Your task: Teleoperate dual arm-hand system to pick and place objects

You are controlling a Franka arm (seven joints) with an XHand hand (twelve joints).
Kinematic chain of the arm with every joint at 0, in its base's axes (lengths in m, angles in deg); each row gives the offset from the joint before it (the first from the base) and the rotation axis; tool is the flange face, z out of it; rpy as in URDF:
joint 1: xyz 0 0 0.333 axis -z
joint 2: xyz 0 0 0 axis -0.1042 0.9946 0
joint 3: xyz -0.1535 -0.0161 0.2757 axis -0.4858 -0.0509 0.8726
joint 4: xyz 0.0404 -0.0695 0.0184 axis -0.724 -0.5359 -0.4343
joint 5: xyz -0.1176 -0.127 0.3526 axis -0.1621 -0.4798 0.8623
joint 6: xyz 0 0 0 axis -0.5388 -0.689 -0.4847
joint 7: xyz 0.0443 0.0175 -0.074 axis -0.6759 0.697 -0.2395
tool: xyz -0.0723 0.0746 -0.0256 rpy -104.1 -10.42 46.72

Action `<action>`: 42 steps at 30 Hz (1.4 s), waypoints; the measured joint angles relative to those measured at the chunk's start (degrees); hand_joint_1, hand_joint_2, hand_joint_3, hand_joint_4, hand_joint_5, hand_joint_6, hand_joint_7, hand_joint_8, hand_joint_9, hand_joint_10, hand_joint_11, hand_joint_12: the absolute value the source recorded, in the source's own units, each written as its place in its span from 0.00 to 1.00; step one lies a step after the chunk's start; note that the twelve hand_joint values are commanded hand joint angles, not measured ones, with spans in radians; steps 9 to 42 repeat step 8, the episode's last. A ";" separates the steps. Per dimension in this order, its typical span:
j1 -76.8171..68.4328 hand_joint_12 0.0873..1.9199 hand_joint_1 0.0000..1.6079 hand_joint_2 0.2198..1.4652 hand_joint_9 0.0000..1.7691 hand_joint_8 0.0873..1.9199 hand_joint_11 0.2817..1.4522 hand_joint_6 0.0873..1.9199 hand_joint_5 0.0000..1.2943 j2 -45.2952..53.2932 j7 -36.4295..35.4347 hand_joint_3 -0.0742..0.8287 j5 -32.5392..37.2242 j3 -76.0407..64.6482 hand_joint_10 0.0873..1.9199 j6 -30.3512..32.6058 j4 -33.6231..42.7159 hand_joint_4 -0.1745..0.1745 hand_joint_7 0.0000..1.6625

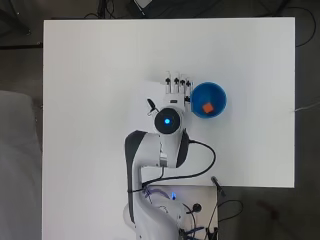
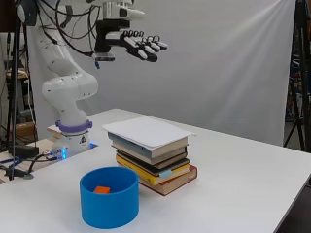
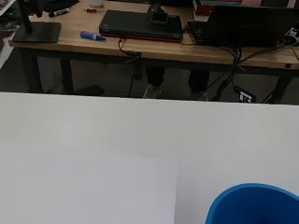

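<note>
High above the book stack, mid-table, the hand hangs with fingers straight and spread, holding nothing. The orange cube already sits inside the blue bowl, just beside the stack toward the table's right edge. Looks like a retreat: lift straight, keep clear of the bowl rim. Cube is small, bright, flat-faced.

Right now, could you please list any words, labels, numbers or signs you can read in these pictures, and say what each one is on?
None can be read.
Stack of hardcover books: spines and a small pale blue tag show, any print too small to read.
Round blue plastic bowl: no markings visible.
Small orange block inside the bowl: plain.
White paper sheet on top of the stack: blank.
</note>
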 joint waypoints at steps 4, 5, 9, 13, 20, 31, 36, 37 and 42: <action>0.11 0.00 0.07 0.62 0.18 0.00 0.11 0.00 0.06 0.69 1.54 0.09 -2.44 1.79 0.00 -0.03 -0.86 0.63 0.12; 0.13 0.00 0.07 0.62 0.18 0.00 0.11 0.00 0.06 1.09 1.76 0.09 -2.75 1.93 0.00 0.04 -0.87 0.62 0.12; 0.18 0.00 0.07 0.63 0.19 0.00 0.10 0.00 0.07 0.84 2.73 0.09 -3.31 3.14 0.00 0.25 -2.14 0.59 0.13; 0.18 0.00 0.07 0.63 0.19 0.00 0.10 0.00 0.07 0.84 2.73 0.09 -3.31 3.14 0.00 0.25 -2.14 0.59 0.13; 0.18 0.00 0.07 0.63 0.19 0.00 0.10 0.00 0.07 0.84 2.73 0.09 -3.31 3.14 0.00 0.25 -2.14 0.59 0.13; 0.18 0.00 0.07 0.63 0.19 0.00 0.10 0.00 0.07 0.84 2.73 0.09 -3.31 3.14 0.00 0.25 -2.14 0.59 0.13; 0.18 0.00 0.07 0.63 0.19 0.00 0.10 0.00 0.07 0.84 2.73 0.09 -3.31 3.14 0.00 0.25 -2.14 0.59 0.13; 0.18 0.00 0.07 0.63 0.19 0.00 0.10 0.00 0.07 0.84 2.73 0.09 -3.31 3.14 0.00 0.25 -2.14 0.59 0.13; 0.18 0.00 0.07 0.63 0.19 0.00 0.10 0.00 0.07 0.84 2.73 0.09 -3.31 3.14 0.00 0.25 -2.14 0.59 0.13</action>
